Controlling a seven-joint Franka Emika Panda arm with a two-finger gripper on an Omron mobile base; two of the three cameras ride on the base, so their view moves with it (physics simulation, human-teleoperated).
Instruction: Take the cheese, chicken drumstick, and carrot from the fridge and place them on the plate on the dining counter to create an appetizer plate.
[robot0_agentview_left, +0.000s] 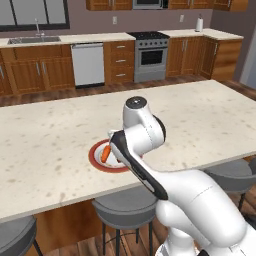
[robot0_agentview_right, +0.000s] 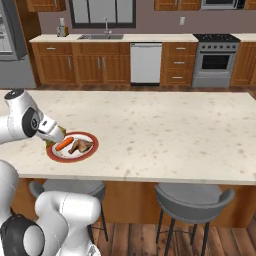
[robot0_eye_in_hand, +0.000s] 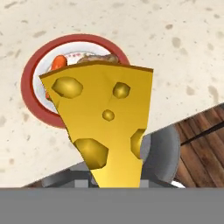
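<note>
Now carrying the cheese (robot0_eye_in_hand: 107, 127) in the gripper (robot0_agentview_right: 54, 134), jaws clamped together on the wedge, which fills the middle of the hand view and hangs near the plate (robot0_eye_in_hand: 30, 83), at the desk edge. Already holding the carrot (robot0_agentview_right: 64, 144) and the chicken drumstick (robot0_agentview_right: 81, 146) side by side, that plate, at lower left of the right base view, on the dining counter, hereafter the desk (robot0_agentview_right: 160, 130), leaving bare white mostly toward the near rim. Best done by moving the wedge further in over the plate before lowering, since in the hand view its tip points down past the desk edge toward a grey stool (robot0_eye_in_hand: 162, 153) and the wood floor; probably too near the edge for a release yet. Better to aim for the free patch of plate, clear of the carrot and the drumstick, to come down low and level, and to part the jaws only once the wedge rests or nearly rests on the plate. Worth watching for a knock against the two foods, or a roll off the red rim.
</note>
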